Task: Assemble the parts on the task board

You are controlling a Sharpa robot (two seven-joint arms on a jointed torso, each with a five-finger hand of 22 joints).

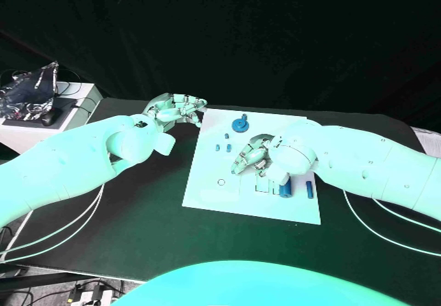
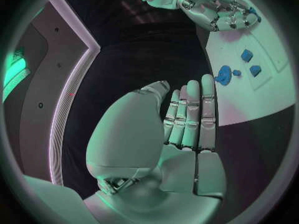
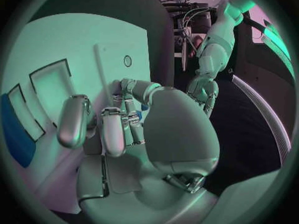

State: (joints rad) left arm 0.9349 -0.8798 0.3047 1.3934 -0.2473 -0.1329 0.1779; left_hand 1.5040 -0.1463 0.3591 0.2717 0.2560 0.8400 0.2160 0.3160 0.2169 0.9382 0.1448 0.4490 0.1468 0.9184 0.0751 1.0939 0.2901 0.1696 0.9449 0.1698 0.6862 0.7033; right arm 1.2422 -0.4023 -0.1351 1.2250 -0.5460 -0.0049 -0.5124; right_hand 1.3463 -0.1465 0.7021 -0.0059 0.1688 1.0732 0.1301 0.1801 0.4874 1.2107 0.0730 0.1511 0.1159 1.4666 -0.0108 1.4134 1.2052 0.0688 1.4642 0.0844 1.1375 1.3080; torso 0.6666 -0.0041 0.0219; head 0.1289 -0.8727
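Right hand (image 1: 253, 156) hangs low over the white task board (image 1: 211, 188), fingers curled; we cannot tell whether it holds anything. Blue parts: a gear (image 1: 241, 124) at the far edge, two pegs (image 1: 297, 189) beside our wrist. Left hand (image 1: 174, 108) off-board, fingers extended, empty.

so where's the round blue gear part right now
In the head view the round blue gear part sits near the far edge of the white task board, between the left hand and the right hand.

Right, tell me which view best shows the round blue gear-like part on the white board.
The left wrist view: the round blue gear-like part lies unobstructed. The head view shows it small; the right wrist view doesn't clearly show it.
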